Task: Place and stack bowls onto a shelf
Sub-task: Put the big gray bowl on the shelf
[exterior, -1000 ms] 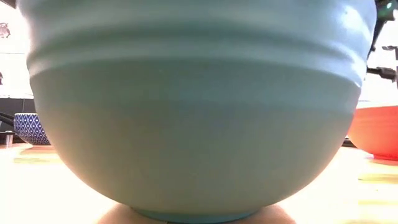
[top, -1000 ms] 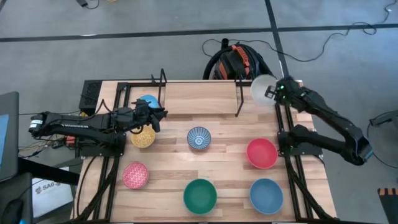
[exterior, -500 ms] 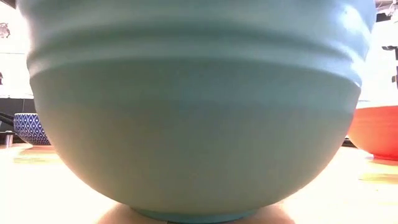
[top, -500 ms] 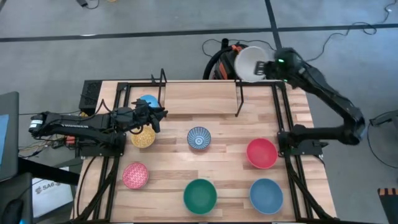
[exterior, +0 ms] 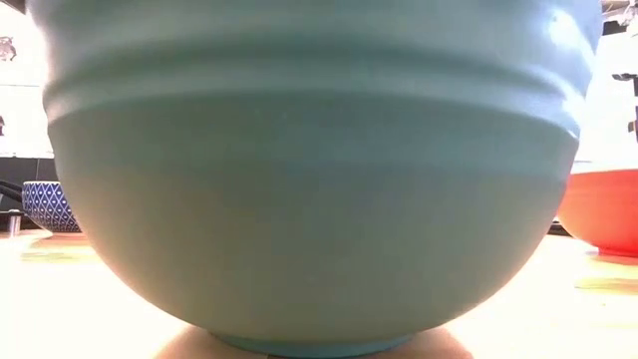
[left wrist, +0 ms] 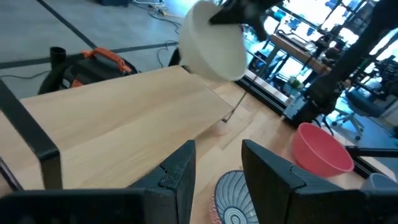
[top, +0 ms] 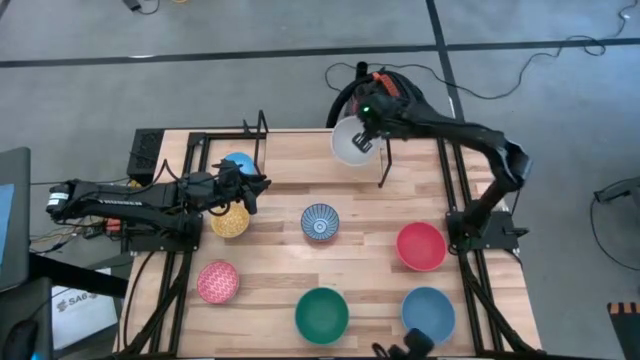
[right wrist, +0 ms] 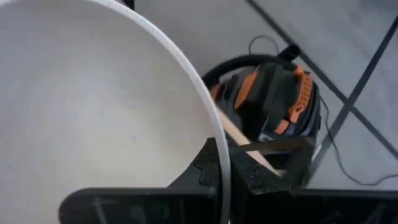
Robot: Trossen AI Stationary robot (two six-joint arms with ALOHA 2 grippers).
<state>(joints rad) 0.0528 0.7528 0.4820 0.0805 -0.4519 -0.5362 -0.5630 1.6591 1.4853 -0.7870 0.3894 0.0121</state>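
Note:
My right gripper [top: 366, 140] is shut on a white bowl [top: 350, 140], held in the air over the table's far edge beside the right post of the black rod shelf [top: 383, 162]. My left gripper [left wrist: 217, 169] is open and holds nothing. It hovers between a light blue bowl [top: 238, 163] and a yellow bowl [top: 229, 221]. On the table rest a blue-white patterned bowl [top: 320, 222], a red bowl [top: 421, 246], a pink speckled bowl [top: 217, 282], a green bowl [top: 321, 314] and a blue bowl [top: 428, 313]. The blue bowl fills the low view. My right gripper pinches the white bowl's rim [right wrist: 222, 163], one finger [right wrist: 202, 174] inside the bowl and the other [right wrist: 264, 179] outside. The fingers slant down onto the rim from the table's right. The bowl is lifted clear of everything and tilted.
A black and orange machine [top: 385, 95] stands on the floor just behind the table's far edge. Black arm-mount rails [top: 465, 285] run along both sides of the table. A black power strip [top: 145, 155] lies at the far left corner.
My right gripper has swung with the white bowl from the table's far right corner toward the left along the far edge, ending beside the shelf's right post. Its wrist has rolled on the way, turning the bowl with it.

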